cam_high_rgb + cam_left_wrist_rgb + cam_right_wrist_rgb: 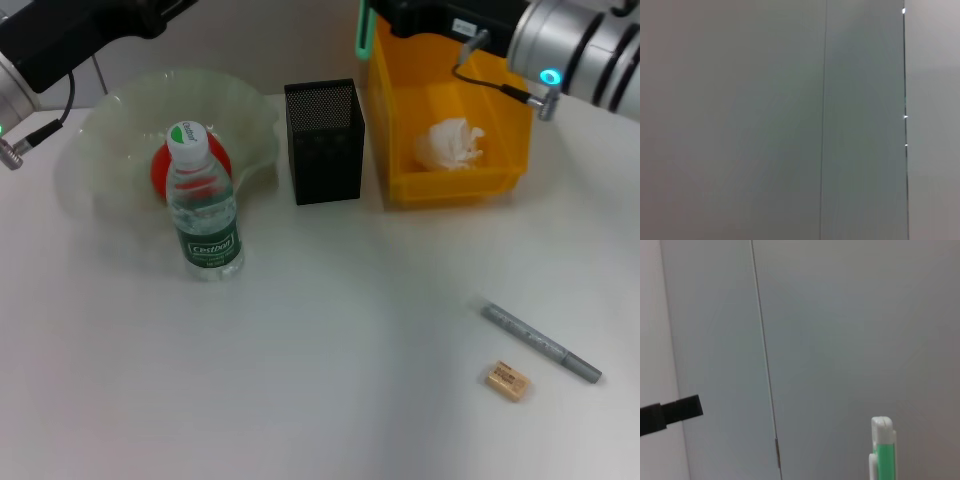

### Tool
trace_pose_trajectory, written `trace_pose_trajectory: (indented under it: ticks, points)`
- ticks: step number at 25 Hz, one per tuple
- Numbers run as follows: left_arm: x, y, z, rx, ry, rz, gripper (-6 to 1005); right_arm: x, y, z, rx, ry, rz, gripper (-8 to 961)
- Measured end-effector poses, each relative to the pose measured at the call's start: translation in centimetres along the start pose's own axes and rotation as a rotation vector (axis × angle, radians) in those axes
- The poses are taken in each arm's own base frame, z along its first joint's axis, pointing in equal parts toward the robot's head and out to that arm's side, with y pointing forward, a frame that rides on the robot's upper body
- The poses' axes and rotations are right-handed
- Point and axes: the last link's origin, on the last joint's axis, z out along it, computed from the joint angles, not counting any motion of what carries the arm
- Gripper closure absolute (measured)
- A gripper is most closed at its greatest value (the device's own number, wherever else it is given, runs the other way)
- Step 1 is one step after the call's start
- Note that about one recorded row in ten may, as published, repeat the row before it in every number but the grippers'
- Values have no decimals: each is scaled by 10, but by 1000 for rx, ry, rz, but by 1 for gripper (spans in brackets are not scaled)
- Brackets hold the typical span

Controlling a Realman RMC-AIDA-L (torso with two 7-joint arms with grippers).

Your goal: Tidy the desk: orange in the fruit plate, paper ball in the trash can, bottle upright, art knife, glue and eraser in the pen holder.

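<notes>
A white desk [330,400] is seen from above. At the far left sits a translucent, wavy-edged fruit plate [120,130] with the orange [160,172] inside it, mostly hidden behind a clear water bottle [203,205] that stands upright just in front, its white cap and green label facing up. To the right of the plate stands a black mesh pen holder [324,142]; its inside is too dark to make out. Beside that, farther right, is a yellow bin serving as the trash can [400,120], with the crumpled white paper ball [451,144] lying in it. Near the front right of the desk, a grey art knife [541,342] lies at a slant, and a small tan eraser [508,381] lies just beside it, nearer the front edge, not touching. The left arm is raised at the top left corner, over the plate's far side, and its gripper is cut off from view; the left wrist camera shows only a blank grey wall. The right arm is raised at the top right, over the back of the trash can; something green and white, perhaps the glue [882,449], shows at the edge of the right wrist view and as a green sliver in the head view; the right gripper's fingers are closed on it.
</notes>
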Motion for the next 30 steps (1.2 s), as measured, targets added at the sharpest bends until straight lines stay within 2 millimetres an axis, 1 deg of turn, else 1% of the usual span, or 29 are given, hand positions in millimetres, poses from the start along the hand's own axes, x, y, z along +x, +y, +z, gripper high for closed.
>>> trace_pose_trajectory:
  ticks: [4, 13, 19, 23, 30]
  points:
    - [0, -2, 2, 17, -3, 18, 287, 6, 4, 11, 8, 22, 11, 860]
    - [-3, -1, 6, 21, -10, 38, 289, 13, 8, 19, 14, 37, 32, 858]
    - [-5, -1, 8, 22, -15, 49, 291, 21, 13, 24, 31, 20, 7, 857]
    - [-5, -1, 8, 21, -15, 53, 292, 27, 16, 24, 40, 15, -5, 856]
    - [-5, 1, 12, 7, -18, 71, 291, 38, 14, 22, 68, 51, -18, 854]
